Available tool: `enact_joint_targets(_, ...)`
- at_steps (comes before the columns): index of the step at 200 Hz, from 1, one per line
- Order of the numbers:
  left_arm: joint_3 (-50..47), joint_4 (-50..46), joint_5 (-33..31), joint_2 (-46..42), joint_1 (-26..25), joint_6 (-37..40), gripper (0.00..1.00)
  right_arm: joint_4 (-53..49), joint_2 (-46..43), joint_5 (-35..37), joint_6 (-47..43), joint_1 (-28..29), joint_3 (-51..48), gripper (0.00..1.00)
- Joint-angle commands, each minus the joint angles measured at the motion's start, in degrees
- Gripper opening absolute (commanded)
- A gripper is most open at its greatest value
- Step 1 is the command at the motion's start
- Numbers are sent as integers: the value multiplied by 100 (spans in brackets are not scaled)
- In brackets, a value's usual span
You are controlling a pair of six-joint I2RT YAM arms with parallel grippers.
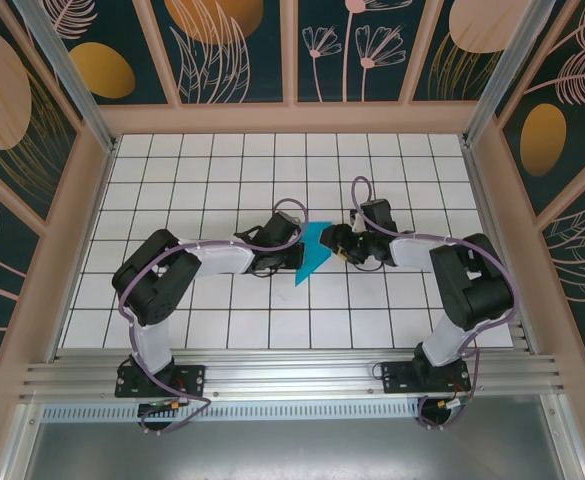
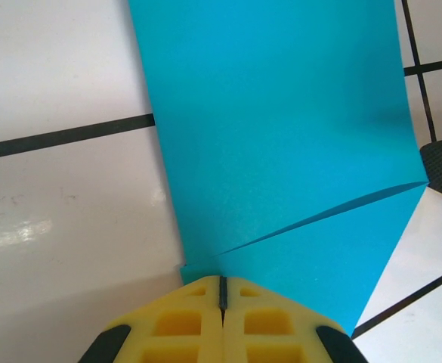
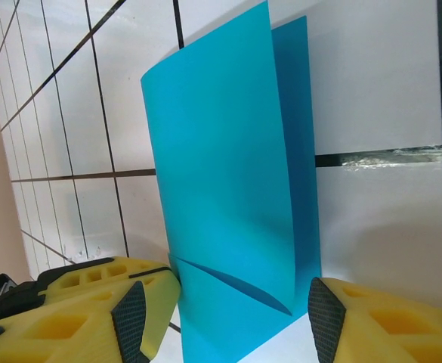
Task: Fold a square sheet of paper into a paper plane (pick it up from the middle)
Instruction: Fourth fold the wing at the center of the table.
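Yellow fingers of my left gripper (image 2: 222, 291) are pressed together on the near edge of the teal-blue sheet of paper (image 2: 281, 151) — a firm pinch. I see the sheet folded over on itself, one slanting crease across it, at the middle of the white gridded table (image 1: 222, 170) between both arms. My right gripper (image 3: 228, 318) stands spread — one pad either side of the sheet's end

From above, we find the sheet of paper (image 1: 312, 255) too small to read its folds. The left wrist view cuts off its far end, and its near edge vanishes inside the left gripper (image 2: 222, 287). We cannot tell whether the right gripper (image 3: 228, 321) touches it.
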Motion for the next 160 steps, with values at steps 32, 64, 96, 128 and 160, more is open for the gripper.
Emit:
enact_joint_targets(32,164,-159,-95,185,29,149,5,200,156,-197,107,-4,46,62)
enact_joint_targets(64,173,-155,-65,213,26,142,5,454,292,-552,171,13,76,61)
enact_joint_targets(96,166,-179,-81,201,23,142,5,509,391,-629,180,34,138,59)
enact_joint_targets(128,129,-191,-135,122,33,130,5,334,223,-457,124,31,106,59)
enact_joint_targets(160,138,-174,-160,80,28,125,5,27,-63,25,19,-21,19,60)
